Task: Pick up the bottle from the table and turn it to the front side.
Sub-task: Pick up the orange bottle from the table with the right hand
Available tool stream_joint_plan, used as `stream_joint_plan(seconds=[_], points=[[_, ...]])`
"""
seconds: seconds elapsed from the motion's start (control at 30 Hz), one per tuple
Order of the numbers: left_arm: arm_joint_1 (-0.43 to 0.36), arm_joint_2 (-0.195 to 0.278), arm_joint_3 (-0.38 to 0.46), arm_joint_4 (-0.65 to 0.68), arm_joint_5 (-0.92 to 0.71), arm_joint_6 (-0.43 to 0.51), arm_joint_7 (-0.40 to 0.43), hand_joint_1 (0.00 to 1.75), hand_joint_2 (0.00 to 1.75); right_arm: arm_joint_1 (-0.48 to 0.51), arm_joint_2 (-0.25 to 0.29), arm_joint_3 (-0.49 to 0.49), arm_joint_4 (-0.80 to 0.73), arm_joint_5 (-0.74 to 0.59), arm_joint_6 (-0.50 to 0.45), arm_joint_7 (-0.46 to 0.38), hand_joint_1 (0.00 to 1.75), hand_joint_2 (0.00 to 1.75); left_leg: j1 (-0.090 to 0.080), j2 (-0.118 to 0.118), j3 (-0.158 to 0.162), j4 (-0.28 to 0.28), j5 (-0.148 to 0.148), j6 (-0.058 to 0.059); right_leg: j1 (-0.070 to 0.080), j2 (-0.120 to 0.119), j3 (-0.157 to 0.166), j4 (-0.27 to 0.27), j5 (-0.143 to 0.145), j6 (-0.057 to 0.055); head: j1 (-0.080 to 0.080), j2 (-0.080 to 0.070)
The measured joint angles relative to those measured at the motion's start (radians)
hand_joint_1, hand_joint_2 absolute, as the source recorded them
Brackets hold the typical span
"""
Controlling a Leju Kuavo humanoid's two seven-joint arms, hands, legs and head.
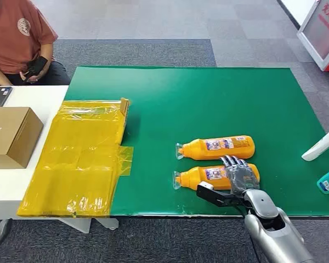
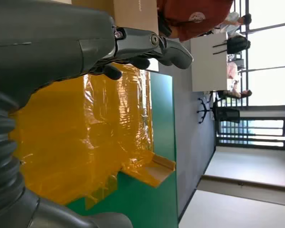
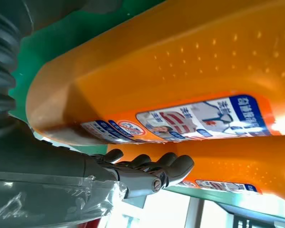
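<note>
In the head view, the right hand at about five o'clock lies over the nearer bottle on the green table, fingers draped across it, with a second orange bottle just beyond. In the left wrist view, the left hand holds nothing, fingers loosely apart beside yellow film. The right wrist view shows the right hand's fingers beside the bottle's label, but they do not clamp it.

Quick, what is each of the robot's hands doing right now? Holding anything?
Left hand: holds nothing, fingers open, to the left of the yellow plastic sheet.
Right hand: fingers draped over the nearer orange bottle; not gripping it.
</note>
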Motion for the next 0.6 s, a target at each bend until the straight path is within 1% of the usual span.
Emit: stream_joint_plan(seconds=[0.07,0.1,0.2,0.23,0.37,0.6], points=[[0.000,0.000,0.000,0.000,0.000,0.000,0.000,0.00,1.75,-0.002,0.000,0.001,0.002,0.000,0.000,0.000,0.00,1.75,0.000,0.000,0.000,0.000,0.000,0.000,0.000,0.000,0.000,0.000,0.000,0.000,0.000,0.000],[0.000,0.000,0.000,0.000,0.000,0.000,0.000,0.00,1.75,-0.004,0.000,0.003,0.005,0.000,0.000,-0.001,0.39,1.75,0.000,0.000,0.000,0.000,0.000,0.000,0.000,0.000,0.000,0.000,0.000,0.000,0.000,0.000],[0.001,0.000,0.000,0.000,0.000,0.000,0.000,0.00,1.75,-0.008,0.000,0.008,0.011,0.000,0.001,-0.003,1.70,1.75,0.000,0.000,0.001,0.000,0.001,0.000,0.000,0.000,0.001,0.000,0.000,0.000,0.000,0.000],[0.001,0.000,0.000,0.000,0.001,-0.001,0.000,0.00,1.75,-0.008,0.000,0.010,0.013,0.000,0.002,-0.004,1.75,1.75,0.000,0.001,0.001,0.000,0.001,0.000,0.000,0.000,0.001,0.000,0.001,0.000,0.000,0.000],[0.002,0.000,0.000,0.000,0.002,-0.002,-0.001,0.00,1.75,-0.013,-0.001,0.019,0.023,-0.001,0.004,-0.011,1.75,1.75,0.000,0.000,0.001,0.000,0.002,0.001,0.000,0.000,0.001,0.000,0.002,0.002,0.000,0.000],[0.003,0.000,0.002,0.000,0.008,-0.006,-0.006,0.00,1.75,-0.029,-0.003,0.026,0.037,-0.007,0.004,-0.018,1.75,1.75,0.000,0.000,0.000,0.000,0.001,0.001,0.000,0.000,0.001,0.000,0.001,0.002,0.000,0.000]])
